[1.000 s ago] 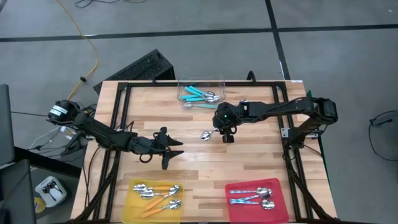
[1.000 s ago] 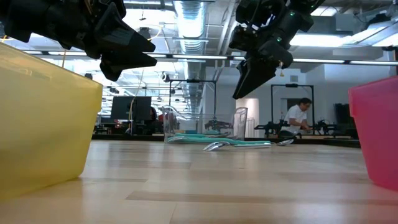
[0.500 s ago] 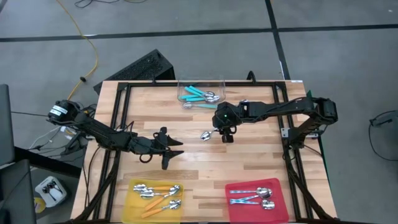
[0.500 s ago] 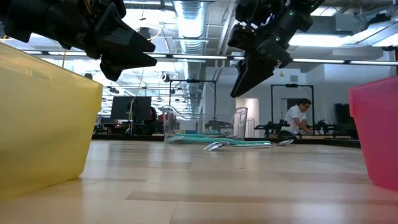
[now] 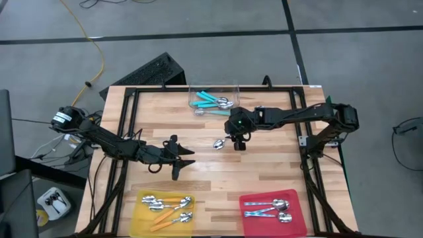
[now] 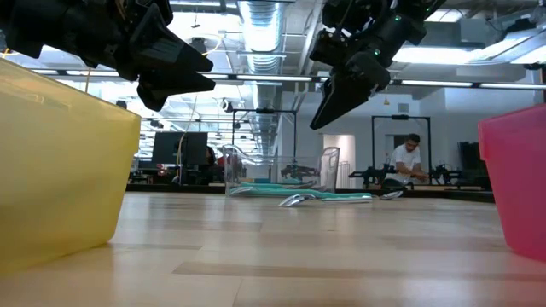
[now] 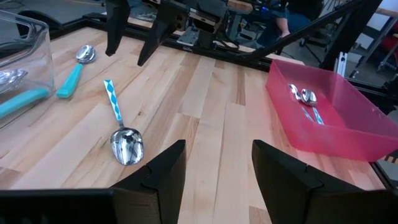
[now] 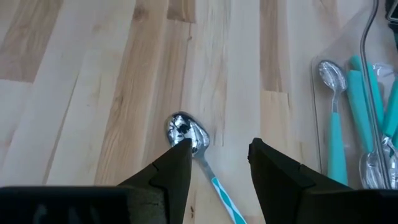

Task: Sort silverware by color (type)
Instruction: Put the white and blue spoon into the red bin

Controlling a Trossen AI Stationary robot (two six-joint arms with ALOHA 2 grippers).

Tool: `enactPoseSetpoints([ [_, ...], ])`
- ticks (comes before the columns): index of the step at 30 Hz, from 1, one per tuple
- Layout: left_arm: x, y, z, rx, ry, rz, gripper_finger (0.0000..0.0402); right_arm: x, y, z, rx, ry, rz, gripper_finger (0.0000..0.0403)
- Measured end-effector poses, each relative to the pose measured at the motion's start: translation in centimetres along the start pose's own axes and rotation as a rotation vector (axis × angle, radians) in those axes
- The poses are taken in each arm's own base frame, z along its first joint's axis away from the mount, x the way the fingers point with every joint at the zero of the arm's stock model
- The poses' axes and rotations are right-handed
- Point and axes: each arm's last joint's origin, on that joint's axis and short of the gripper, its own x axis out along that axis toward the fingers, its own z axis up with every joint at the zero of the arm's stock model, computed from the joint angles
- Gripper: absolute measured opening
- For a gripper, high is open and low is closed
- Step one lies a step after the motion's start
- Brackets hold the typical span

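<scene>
A spoon [image 5: 221, 141] with a teal-and-white patterned handle [image 7: 114, 101] lies flat on the wooden table, its shiny bowl [image 8: 185, 131] toward the near left. My right gripper [image 5: 238, 144] hangs open above the handle end, slanting down, touching nothing. In its wrist view my right gripper [image 8: 217, 163] has one finger over the bowl's edge and the other past the handle. More teal-handled spoons [image 5: 215, 101] lie in a clear tub [image 5: 232, 88] at the far edge. My left gripper [image 5: 187, 158] waits open above mid-table left, clear of everything.
A yellow tray [image 5: 140, 215] with orange-handled spoons sits at the near left. A red tray [image 5: 301, 213] with silver spoons sits at the near right. One teal spoon [image 7: 73, 72] lies beside the tub. Black frame rails [image 5: 123, 125] run along the table's sides. A person [image 6: 409, 158] is far behind.
</scene>
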Motion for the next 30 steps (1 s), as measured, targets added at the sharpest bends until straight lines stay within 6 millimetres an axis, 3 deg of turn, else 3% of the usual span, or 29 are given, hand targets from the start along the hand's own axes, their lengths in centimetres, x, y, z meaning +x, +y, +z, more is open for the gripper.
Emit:
enactPoseSetpoints([
  [30, 0.00, 0.00, 0.00, 0.000, 0.000, 0.000, 0.0167, -0.01, -0.10, 0.51, 0.047, -0.052, -0.012, 0.0182],
])
